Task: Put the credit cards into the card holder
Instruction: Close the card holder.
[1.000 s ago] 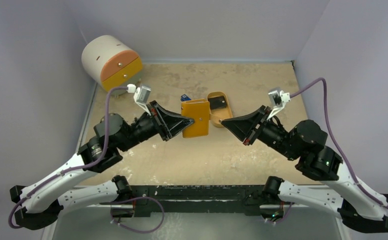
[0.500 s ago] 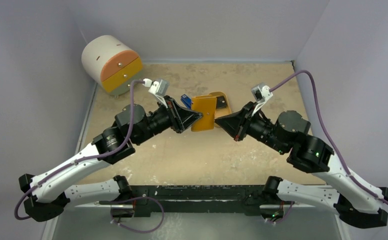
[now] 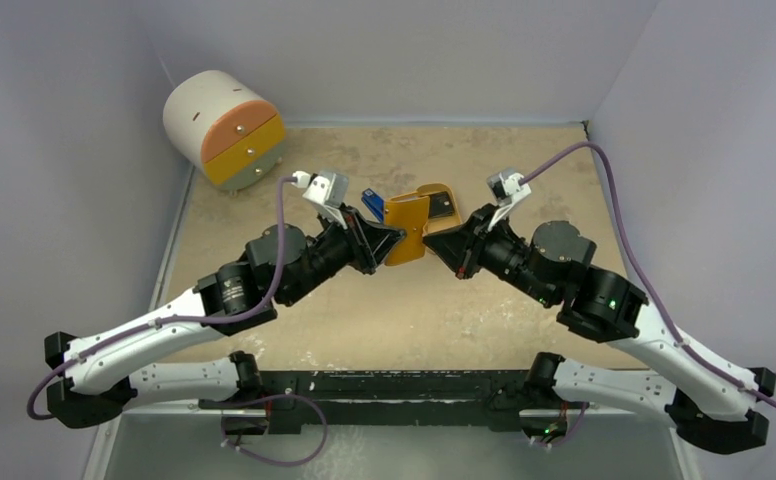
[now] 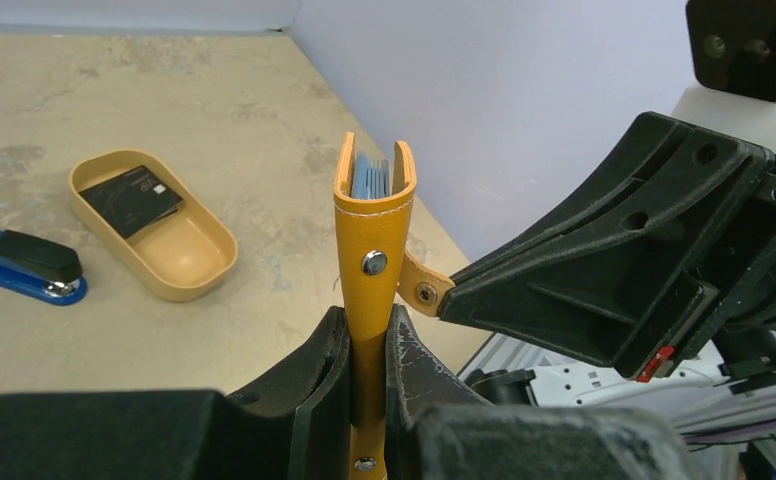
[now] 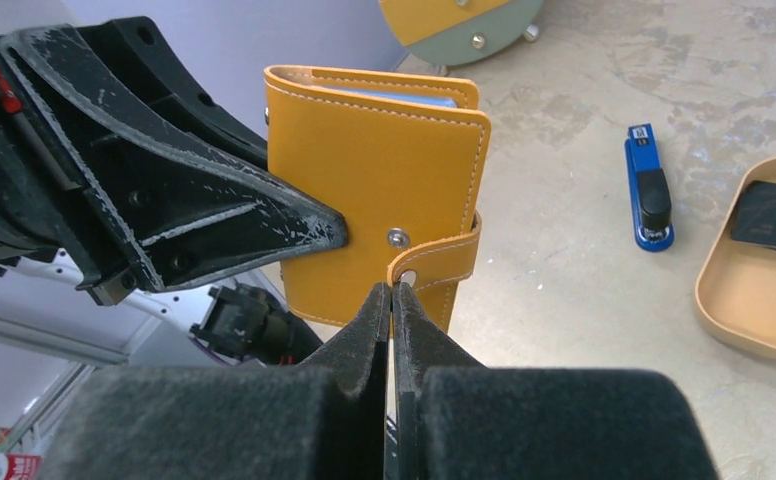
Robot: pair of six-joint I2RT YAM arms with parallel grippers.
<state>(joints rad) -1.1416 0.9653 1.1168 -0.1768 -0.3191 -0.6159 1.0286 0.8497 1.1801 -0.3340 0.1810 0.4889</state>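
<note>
Gripping the orange wallet (image 3: pixel 407 228) from opposite sides, both arms hold it upright in the air above the middle of the table (image 3: pixel 364 310). The left claw (image 4: pixel 367 330) is clenched on the wallet's side edge, one finger flat against each cover. The right claw (image 5: pixel 392 295) is pinched fully together on the tip of the wallet's strap (image 5: pixel 444 262), which stands out sideways from the cover and is not fastened. A metal snap (image 5: pixel 397 238) shows on the cover just above the strap. Seen from the left wrist, the wallet's top gapes a little, and pale blue leaves sit between the two covers.

Behind the wallet, an oval tan tray (image 4: pixel 204 285) lies on the table. A dark card (image 4: pixel 129 193) lies flat in one end of it; whether it is one card or a stack I cannot tell. A blue-and-black stapler (image 4: pixel 24 262) lies on the table near the tray, apart from it. In the top view the wallet partly hides both. A round drawer unit (image 3: pixel 224 125) with orange fronts stands in the far left corner, well apart from the rest.
</note>
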